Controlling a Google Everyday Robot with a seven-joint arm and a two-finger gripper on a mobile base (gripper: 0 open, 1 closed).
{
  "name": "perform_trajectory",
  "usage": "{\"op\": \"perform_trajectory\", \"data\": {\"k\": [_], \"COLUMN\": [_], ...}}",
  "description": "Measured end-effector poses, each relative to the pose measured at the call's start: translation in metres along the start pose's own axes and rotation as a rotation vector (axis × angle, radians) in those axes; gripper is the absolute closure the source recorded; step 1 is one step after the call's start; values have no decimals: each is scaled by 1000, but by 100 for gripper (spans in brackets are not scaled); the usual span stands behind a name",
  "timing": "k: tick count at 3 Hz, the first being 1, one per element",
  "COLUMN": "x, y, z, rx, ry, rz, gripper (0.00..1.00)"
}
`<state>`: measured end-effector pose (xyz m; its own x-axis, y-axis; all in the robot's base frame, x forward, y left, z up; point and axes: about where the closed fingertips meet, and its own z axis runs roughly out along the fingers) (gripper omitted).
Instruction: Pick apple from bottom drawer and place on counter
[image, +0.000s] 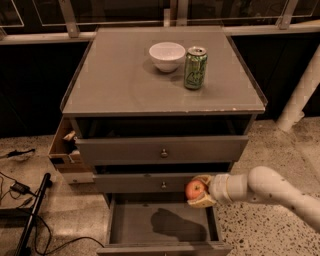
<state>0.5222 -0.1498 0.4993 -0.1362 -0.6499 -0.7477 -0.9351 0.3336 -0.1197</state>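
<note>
The red-orange apple (194, 189) is held in my gripper (199, 190), whose fingers are shut on it from above and below. The gripper reaches in from the right on a white arm and holds the apple above the right rear part of the open bottom drawer (150, 224), in front of the middle drawer's front panel. The bottom drawer is pulled out and its grey floor shows only the arm's shadow. The counter (125, 80) is the wide grey top of the cabinet, well above the gripper.
A white bowl (167, 55) and a green soda can (195, 67) stand near the middle of the counter. Two upper drawers with small knobs (163, 153) are slightly pulled out. A cardboard box (64, 147) sits at the cabinet's left. Cables and a black pole (31, 215) lie on the floor at left.
</note>
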Motion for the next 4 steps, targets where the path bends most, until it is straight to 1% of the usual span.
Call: {"op": "perform_trajectory", "data": {"k": [1,2,3,4], "x": [-78,-78,-101,-146], "y": [-7,-7,-11,-27], "z": [-76,-76,-90,-132], "rx": [14,13,-8,-15], "ry": [4,3,2,-20], "rz": [-12,-11,7,64], "gripper": [100,100,100,100]}}
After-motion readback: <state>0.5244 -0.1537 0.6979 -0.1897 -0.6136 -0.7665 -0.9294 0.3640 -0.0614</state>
